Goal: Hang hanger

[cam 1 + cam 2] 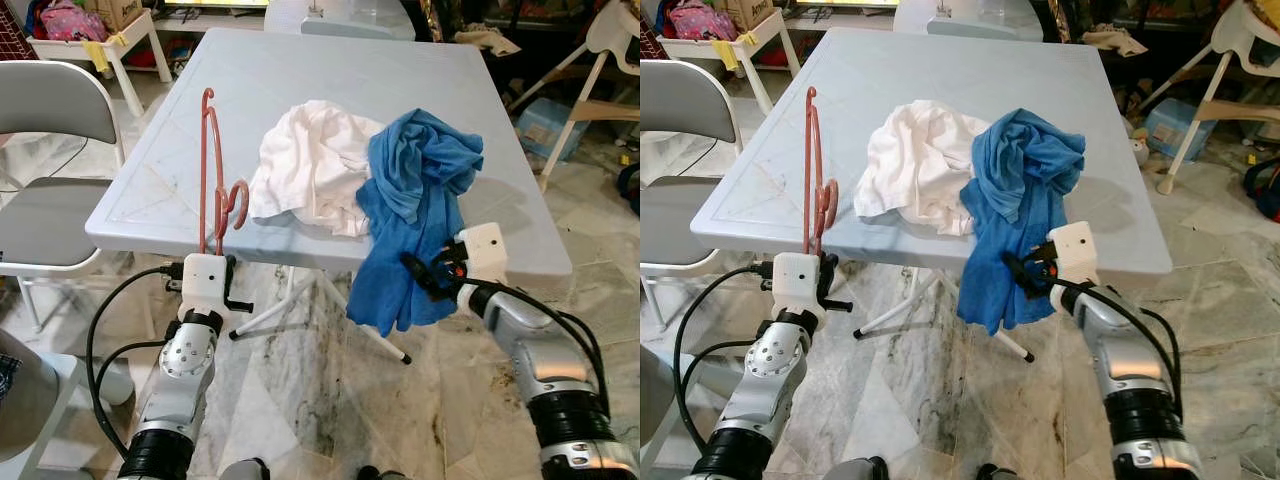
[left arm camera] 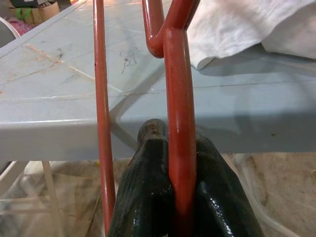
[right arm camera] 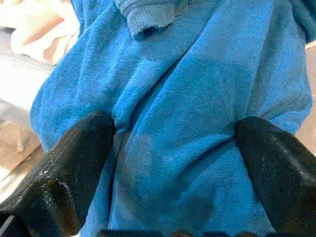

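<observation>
The crumpled blue cloth garment [image 1: 415, 215] is covering part of the rumpled white cloth [image 1: 310, 165] and the pale grey plastic bench's [image 1: 180, 150] near edge; the thin red plastic hanger's [image 2: 178, 123] top and bottom are being cut off in the left wrist view.

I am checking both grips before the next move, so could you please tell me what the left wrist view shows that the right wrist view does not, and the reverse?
The left wrist view has the left gripper shut on the red hanger, its fingers pressed against the hanger's bar, with the table edge and a white cloth behind.

The right wrist view has the right gripper open, its fingers spread on either side of the hanging blue cloth.

Both show the pale cloth and a bit of the table.
</observation>
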